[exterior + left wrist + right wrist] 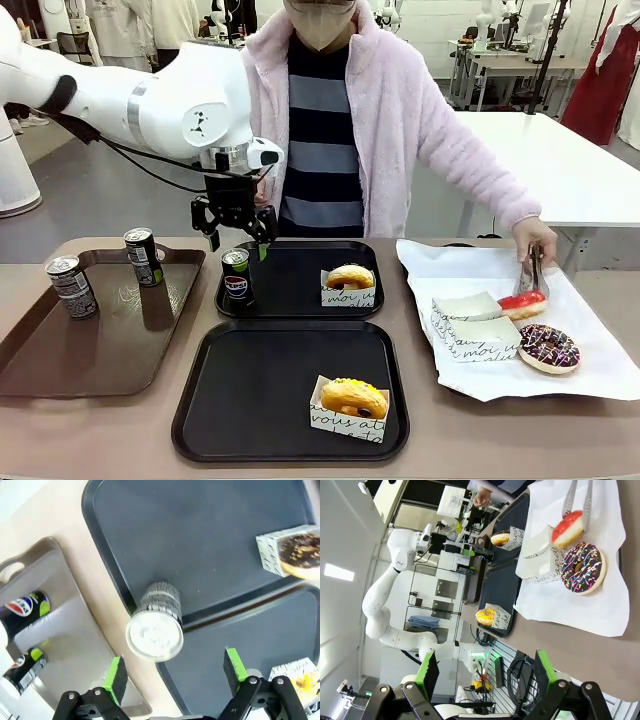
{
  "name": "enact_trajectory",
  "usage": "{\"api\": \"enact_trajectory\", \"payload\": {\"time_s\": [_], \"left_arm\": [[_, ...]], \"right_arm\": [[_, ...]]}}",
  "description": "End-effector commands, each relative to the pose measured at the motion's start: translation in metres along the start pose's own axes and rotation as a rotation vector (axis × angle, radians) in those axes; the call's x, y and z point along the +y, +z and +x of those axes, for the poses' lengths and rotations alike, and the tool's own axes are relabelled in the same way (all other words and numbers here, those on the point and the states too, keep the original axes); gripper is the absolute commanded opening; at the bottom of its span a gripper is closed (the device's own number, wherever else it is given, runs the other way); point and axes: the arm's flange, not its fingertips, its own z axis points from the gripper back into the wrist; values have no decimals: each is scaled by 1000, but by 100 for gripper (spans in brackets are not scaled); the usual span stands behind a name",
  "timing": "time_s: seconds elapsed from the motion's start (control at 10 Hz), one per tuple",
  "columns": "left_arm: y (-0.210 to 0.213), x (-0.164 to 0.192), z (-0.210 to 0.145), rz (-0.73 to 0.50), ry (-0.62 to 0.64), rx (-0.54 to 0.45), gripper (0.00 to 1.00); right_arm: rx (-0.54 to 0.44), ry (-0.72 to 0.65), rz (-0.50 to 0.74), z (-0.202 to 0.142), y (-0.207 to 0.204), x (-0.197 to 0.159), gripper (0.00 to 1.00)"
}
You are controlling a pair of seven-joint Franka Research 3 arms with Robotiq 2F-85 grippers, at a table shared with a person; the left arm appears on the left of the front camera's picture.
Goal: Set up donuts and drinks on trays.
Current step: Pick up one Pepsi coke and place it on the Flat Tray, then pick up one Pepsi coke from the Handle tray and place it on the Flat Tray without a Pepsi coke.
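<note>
A Pepsi can [237, 275] stands upright in the left front corner of the far black tray [300, 300]. My left gripper [235, 232] hangs just above it, open and clear of it. The left wrist view looks down on the can's silver top [154, 635], just ahead of the spread gripper [175, 672]. A chocolate-topped donut [350, 278] in its sleeve sits on the same tray. On the near black tray [250, 390] lies a yellow-iced donut [352, 398]. My right gripper [486, 670] is open and empty, off to the side of the table.
A brown tray [100, 350] at left holds two more cans [70, 285] [143, 256]. On white paper [590, 300] at right lie paper sleeves [470, 325] and a chocolate-sprinkled donut [548, 348]. The person's hand [535, 238] holds tongs on a red-iced donut [522, 303].
</note>
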Motion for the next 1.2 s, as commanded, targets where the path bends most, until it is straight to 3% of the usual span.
{"api": "enact_trajectory", "payload": {"time_s": [0.0, 0.2, 0.4, 0.6, 0.7, 1.1], "left_arm": [[27, -2, -43, -16, 9, 3, 100], [56, 5, -98, -34, -51, 21, 100], [63, 19, -132, -48, -61, -1, 100], [67, 29, -146, -60, -31, -49, 100], [70, 12, -130, -27, -47, 5, 100], [69, 14, -137, -26, -50, -3, 100]], "right_arm": [[-20, 19, 20, 2, 0, 0, 100], [-20, 19, 20, 2, 0, 0, 100], [-20, 19, 20, 2, 0, 0, 100], [-20, 19, 20, 2, 0, 0, 100], [-20, 19, 20, 2, 0, 0, 100], [-20, 19, 20, 2, 0, 0, 100]]}}
